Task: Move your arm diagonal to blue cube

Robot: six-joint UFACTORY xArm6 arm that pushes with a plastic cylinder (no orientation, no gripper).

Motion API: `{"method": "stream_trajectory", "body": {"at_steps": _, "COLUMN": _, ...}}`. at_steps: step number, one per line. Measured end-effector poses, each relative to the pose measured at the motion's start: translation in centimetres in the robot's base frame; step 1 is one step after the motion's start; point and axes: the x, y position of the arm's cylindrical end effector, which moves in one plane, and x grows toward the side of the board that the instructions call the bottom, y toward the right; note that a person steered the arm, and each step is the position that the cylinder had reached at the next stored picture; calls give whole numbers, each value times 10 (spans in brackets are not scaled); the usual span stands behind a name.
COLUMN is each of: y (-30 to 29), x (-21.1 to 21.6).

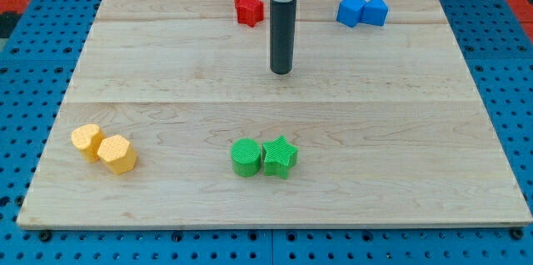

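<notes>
My tip [281, 72] rests on the wooden board [166, 82] in the upper middle of the view. Two blue blocks stand at the view's top right, touching each other: a blue cube [351, 11] on the left and a blue wedge-like block [375, 11] on the right. The tip is below and to the left of the blue cube, well apart from it. Two red blocks [247, 4] stand at the top, just up and left of the rod.
A green cylinder [246, 158] and a green star [280, 157] touch near the bottom middle. Two yellow blocks, a heart [87, 141] and a hexagon [117, 154], sit at the bottom left. Blue pegboard [33, 65] surrounds the board.
</notes>
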Motion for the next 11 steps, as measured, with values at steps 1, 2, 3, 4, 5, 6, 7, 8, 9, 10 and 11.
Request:
{"method": "stream_trajectory", "body": {"at_steps": 1, "y": -1, "x": 0}}
{"method": "stream_trajectory", "body": {"at_steps": 2, "y": -8, "x": 1}}
{"method": "stream_trajectory", "body": {"at_steps": 3, "y": -8, "x": 4}}
{"method": "stream_trajectory", "body": {"at_steps": 4, "y": -4, "x": 4}}
{"method": "stream_trajectory", "body": {"at_steps": 5, "y": -4, "x": 4}}
{"method": "stream_trajectory", "body": {"at_steps": 6, "y": 3, "x": 4}}
{"method": "stream_trajectory", "body": {"at_steps": 7, "y": 11, "x": 4}}
{"method": "stream_trajectory", "body": {"at_steps": 8, "y": 20, "x": 4}}
{"method": "stream_trajectory", "body": {"at_steps": 9, "y": 31, "x": 4}}
{"method": "stream_trajectory", "body": {"at_steps": 10, "y": 40, "x": 4}}
{"method": "stream_trajectory", "body": {"at_steps": 11, "y": 50, "x": 4}}
